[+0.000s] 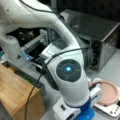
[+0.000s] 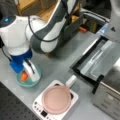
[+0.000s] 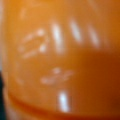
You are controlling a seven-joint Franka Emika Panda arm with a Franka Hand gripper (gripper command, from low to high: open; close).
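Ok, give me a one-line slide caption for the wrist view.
Wrist view: an orange object fills the frame, glossy with white highlights; the gripper does not show.

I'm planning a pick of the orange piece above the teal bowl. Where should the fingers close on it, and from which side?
Probably from straight above, closing across the orange piece's narrow width. It is already held in the gripper, above the teal bowl, whose raised rim blocks a low sideways approach. The gripper is right at it from above, and the wrist view is filled with its smooth, glossy orange surface, so a firm, centred grip seems wise.
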